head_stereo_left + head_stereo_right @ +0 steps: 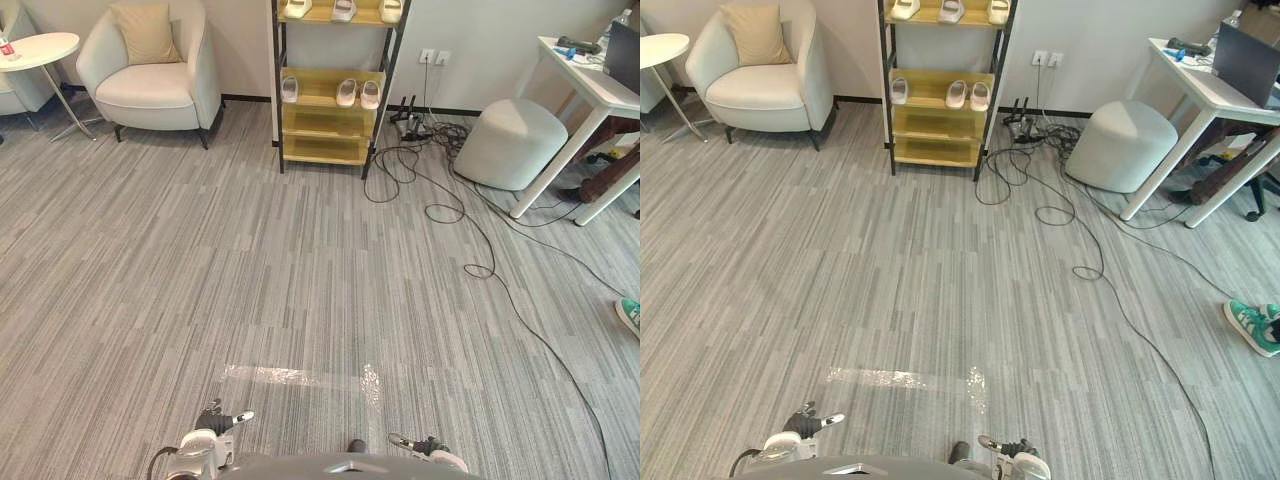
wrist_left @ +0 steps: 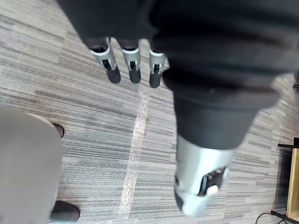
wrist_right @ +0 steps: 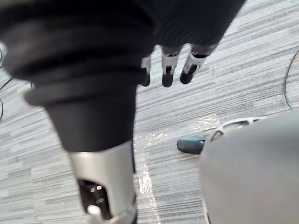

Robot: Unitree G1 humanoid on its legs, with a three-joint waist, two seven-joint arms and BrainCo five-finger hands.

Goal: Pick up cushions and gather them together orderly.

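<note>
A tan cushion (image 1: 146,32) leans upright against the back of a white armchair (image 1: 150,85) at the far left of the room. My left hand (image 1: 215,420) hangs low at the bottom edge of the head views, far from the cushion; its fingers (image 2: 132,63) are straight and hold nothing. My right hand (image 1: 425,447) hangs low on the other side, fingers (image 3: 167,70) straight and empty above the carpet.
A wooden shoe rack (image 1: 330,100) with white slippers stands at the back wall. A round grey pouf (image 1: 510,142) and a white desk (image 1: 590,85) are at the right, with black cables (image 1: 470,230) trailing over the carpet. A white side table (image 1: 38,50) stands far left. A person's green shoe (image 1: 1252,325) shows at the right edge.
</note>
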